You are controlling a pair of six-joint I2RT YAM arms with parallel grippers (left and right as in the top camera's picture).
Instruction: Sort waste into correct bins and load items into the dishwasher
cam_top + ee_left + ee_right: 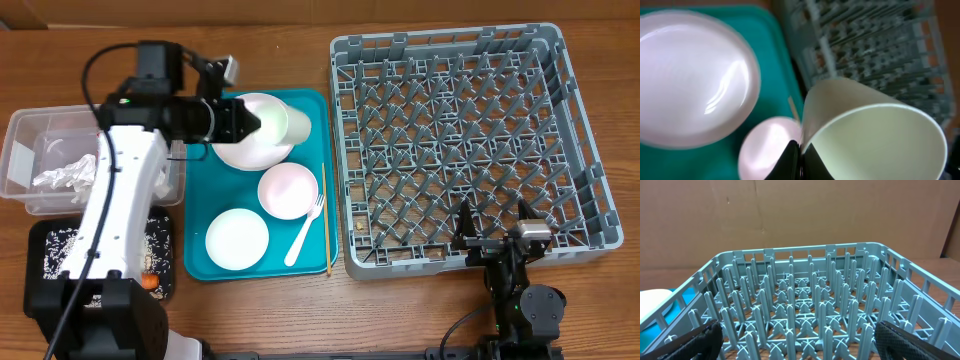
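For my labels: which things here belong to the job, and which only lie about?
Job: white cup in the shut left tool, large plate, small plate, pink bowl, fork, chopstick, grey rack, clear tub, crumpled paper, black tray, carrot.
Lying about: teal tray, wooden table, cardboard wall.

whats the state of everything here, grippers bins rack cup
left gripper, shut on cup
right gripper, open, holding nothing
cup, gripped at rim, tipped sideways
dish rack, no dishes in it
clear tub, holds crumpled paper
black tray, holds scraps and a carrot
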